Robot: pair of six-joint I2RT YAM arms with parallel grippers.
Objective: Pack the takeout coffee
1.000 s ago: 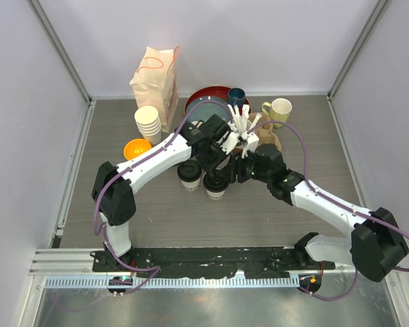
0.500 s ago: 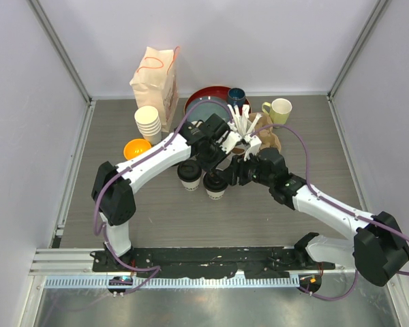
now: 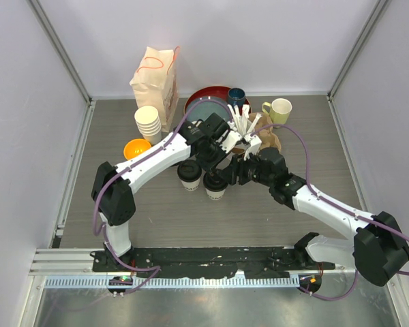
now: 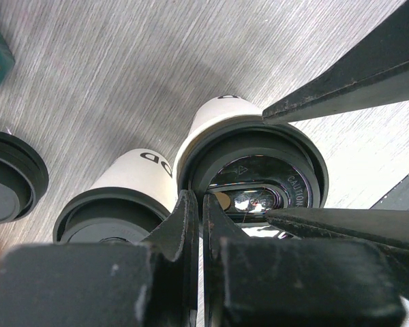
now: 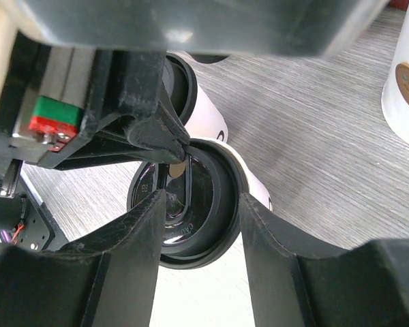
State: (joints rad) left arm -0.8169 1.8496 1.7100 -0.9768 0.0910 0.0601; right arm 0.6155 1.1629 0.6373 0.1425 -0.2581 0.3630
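Observation:
Two takeout coffee cups with black lids stand side by side at mid-table: the left cup (image 3: 189,175) and the right cup (image 3: 215,185). In the left wrist view the right cup (image 4: 255,167) fills the centre and the other cup (image 4: 116,204) stands beside it. My left gripper (image 3: 214,165) is shut, its tips (image 4: 199,202) resting at the rim of the right cup's lid, nothing between them. My right gripper (image 3: 223,178) is open and straddles that same lid (image 5: 198,197), one finger (image 5: 133,238) over the lid, the other finger (image 5: 266,238) beside its rim.
At the back stand a paper bag (image 3: 155,75), a stack of paper cups (image 3: 148,122), an orange bowl (image 3: 137,148), a red plate (image 3: 208,101), a teal mug (image 3: 236,97) and a pale mug (image 3: 281,109). A brown holder with white utensils (image 3: 258,138) lies behind my grippers.
My right gripper has stayed in place round the right cup's lid. The left arm and both cups have stayed put.

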